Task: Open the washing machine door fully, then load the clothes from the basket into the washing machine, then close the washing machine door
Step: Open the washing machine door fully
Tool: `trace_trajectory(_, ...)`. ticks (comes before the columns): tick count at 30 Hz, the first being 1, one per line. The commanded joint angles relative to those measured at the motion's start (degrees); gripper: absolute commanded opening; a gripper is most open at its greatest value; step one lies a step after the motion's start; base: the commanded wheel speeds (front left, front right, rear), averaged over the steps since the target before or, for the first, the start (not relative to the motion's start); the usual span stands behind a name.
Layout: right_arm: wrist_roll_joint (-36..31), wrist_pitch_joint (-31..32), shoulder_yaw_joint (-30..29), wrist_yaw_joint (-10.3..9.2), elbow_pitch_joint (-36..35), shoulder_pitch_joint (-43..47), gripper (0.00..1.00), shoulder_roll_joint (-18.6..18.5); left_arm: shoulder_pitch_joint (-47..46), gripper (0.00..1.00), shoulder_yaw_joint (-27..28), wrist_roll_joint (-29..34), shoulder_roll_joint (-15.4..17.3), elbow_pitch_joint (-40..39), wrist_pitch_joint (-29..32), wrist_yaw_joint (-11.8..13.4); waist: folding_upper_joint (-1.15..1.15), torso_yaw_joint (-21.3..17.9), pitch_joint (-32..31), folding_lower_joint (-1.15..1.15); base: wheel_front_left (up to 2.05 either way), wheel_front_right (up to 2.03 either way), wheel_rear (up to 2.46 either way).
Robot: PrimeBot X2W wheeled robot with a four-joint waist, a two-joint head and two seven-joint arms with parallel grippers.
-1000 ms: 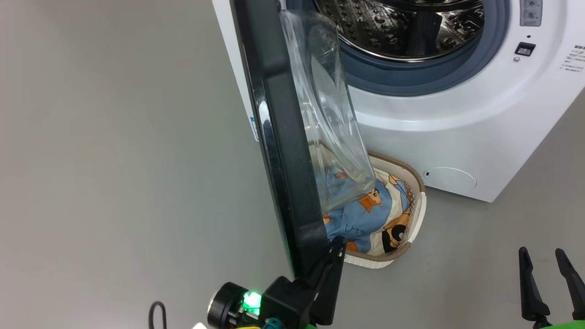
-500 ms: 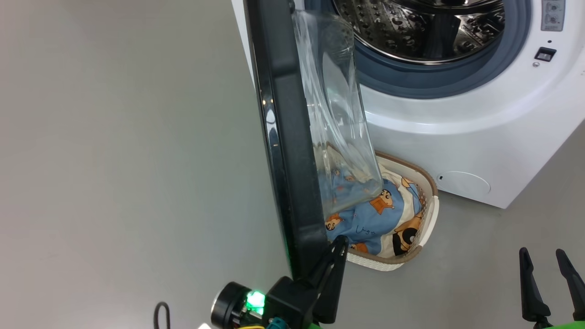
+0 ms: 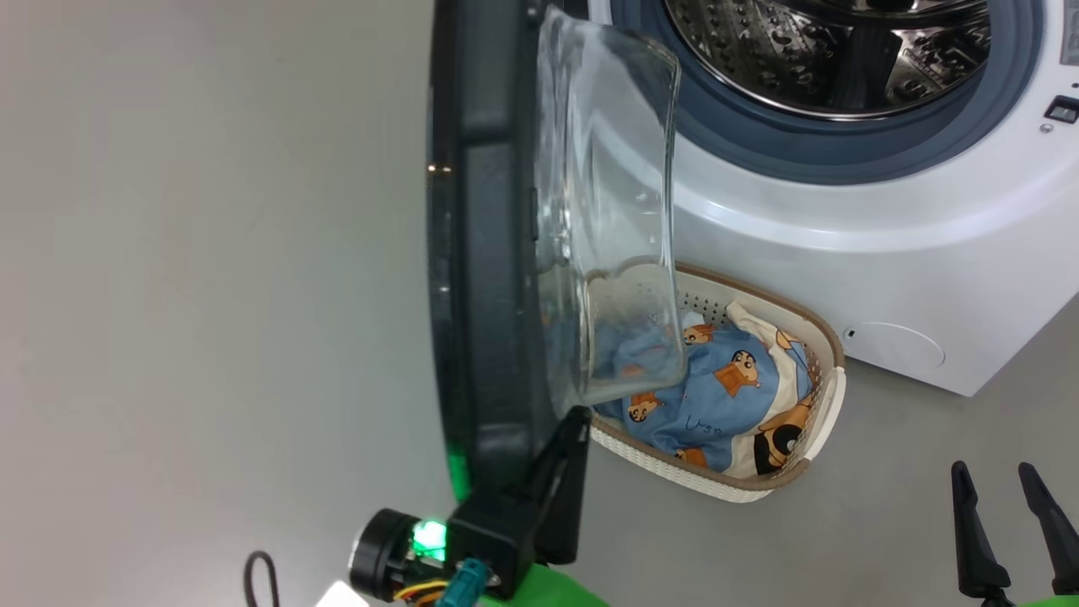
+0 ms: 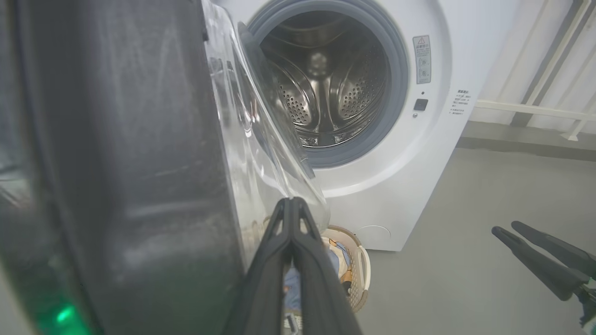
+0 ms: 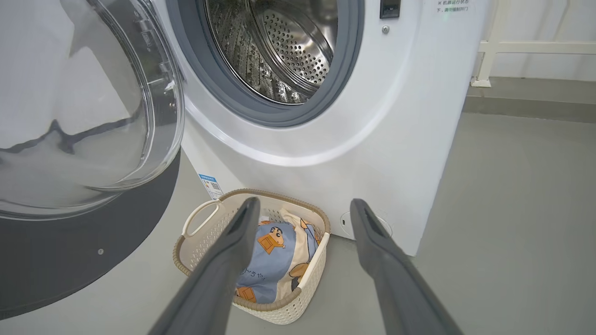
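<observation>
The washing machine (image 5: 396,153) is white, its perforated drum (image 5: 288,51) steel, its seal (image 5: 279,120) blue-grey. The door (image 3: 485,253) has a glossy black ring around clear glass. The basket (image 5: 288,316) is cream, perforated, with a brown woven-look rim; the clothes (image 5: 272,260) are light blue with orange-brown cartoon figures. The floor (image 3: 211,295) is grey.

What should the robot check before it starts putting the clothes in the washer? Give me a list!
1. Washing machine door swung well out; fully open: cannot tell.
2. Drum looks empty, opening unblocked: ok.
3. Clothes lying in the basket: ok.
4. Right gripper open, holding nothing: ok.
5. Left gripper clear of the door: not ok; it is shut, tips at the door's inner side.
</observation>
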Motion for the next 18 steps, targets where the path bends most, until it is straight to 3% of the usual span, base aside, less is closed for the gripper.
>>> trace_trajectory(1,-0.38,-0.68,1.82,0.10,-1.02,-1.35,1.00,-1.34,-1.66,0.00,3.36,0.86,1.02,-1.30,-0.49,1.17,0.00,0.27,0.36,0.00,0.00,0.00,0.00)
trace_trajectory(18,0.37,-0.68,5.43,0.10,0.38,-3.79,1.00,-4.66,-0.38,0.00,12.81,-1.67,3.26,2.43,-3.84,5.69,0.00,1.02,2.50,0.00,0.00,0.00,0.00)
